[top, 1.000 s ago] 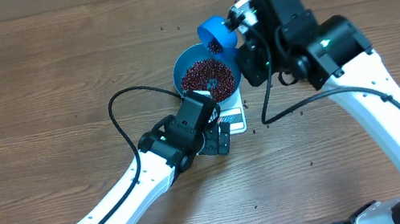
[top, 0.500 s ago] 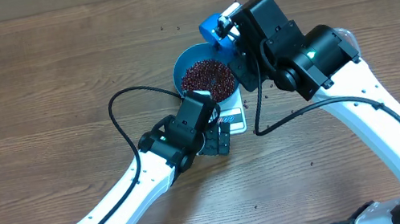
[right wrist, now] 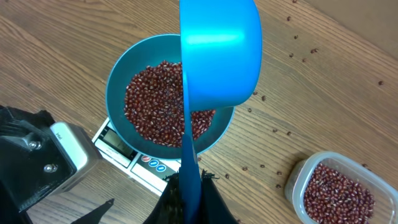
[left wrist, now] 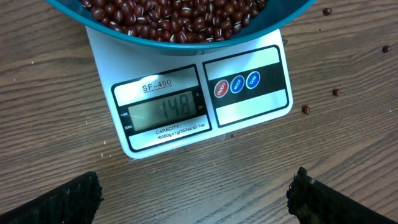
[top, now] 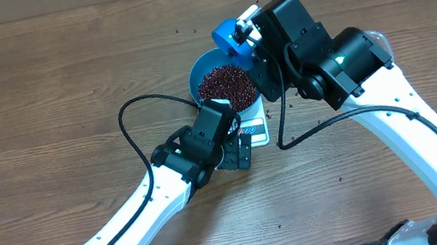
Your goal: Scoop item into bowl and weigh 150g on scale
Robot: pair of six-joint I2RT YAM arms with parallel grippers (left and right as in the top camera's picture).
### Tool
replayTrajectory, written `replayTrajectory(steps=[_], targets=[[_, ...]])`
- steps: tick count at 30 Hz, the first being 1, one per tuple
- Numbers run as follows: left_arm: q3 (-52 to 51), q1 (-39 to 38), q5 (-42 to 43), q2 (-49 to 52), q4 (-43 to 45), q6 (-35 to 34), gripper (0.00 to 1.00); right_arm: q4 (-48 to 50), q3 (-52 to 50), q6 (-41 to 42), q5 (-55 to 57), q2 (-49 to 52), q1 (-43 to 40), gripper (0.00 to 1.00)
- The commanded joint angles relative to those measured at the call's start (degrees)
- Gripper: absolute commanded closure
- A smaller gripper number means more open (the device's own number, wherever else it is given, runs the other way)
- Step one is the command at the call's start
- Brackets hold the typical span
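Note:
The blue bowl (top: pixel 195 75) sits on the white scale (top: pixel 258 131), holding a mound of dark red beans (top: pixel 226 86). My right gripper (right wrist: pixel 191 193) is shut on the handle of a small blue scoop (right wrist: pixel 221 56), which hangs tilted on its side over the bowl's (right wrist: pixel 115 93) far rim; its inside is hidden. The beans (right wrist: pixel 155 106) fill the bowl's middle. My left gripper (left wrist: pixel 196 199) is open over bare wood just in front of the scale (left wrist: pixel 249 109), whose display is lit. Only the bowl's near edge (left wrist: pixel 186 38) shows in that view.
A clear plastic tub (right wrist: pixel 336 186) of more beans stands to the right of the bowl, hidden under the right arm from overhead. Loose beans (right wrist: pixel 292 37) lie scattered on the wood around the scale (right wrist: pixel 134 158). The left arm's black cable (top: pixel 134 123) loops left of the bowl.
The right arm has moved only slightly, keeping the scoop over the bowl's far rim. The left arm has stayed still.

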Motion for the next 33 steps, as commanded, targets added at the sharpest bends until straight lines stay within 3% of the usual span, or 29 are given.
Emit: replayTrajectory(steps=[1, 18, 33], targets=[[-0.28, -0.07, -0.31, 0.0, 0.07, 1.14, 0.0, 0.72, 1.68, 0.81, -2.05, -1.07, -0.31, 0.96], [-0.28, -0.07, -0.31, 0.0, 0.07, 1.14, 0.0, 0.61, 1.68, 1.09, -17.99, -1.07, -8.35, 0.96], [-0.28, -0.07, -0.31, 0.0, 0.07, 1.14, 0.01, 0.24, 1.68, 1.05, -18.23, -1.07, -9.07, 0.96]])
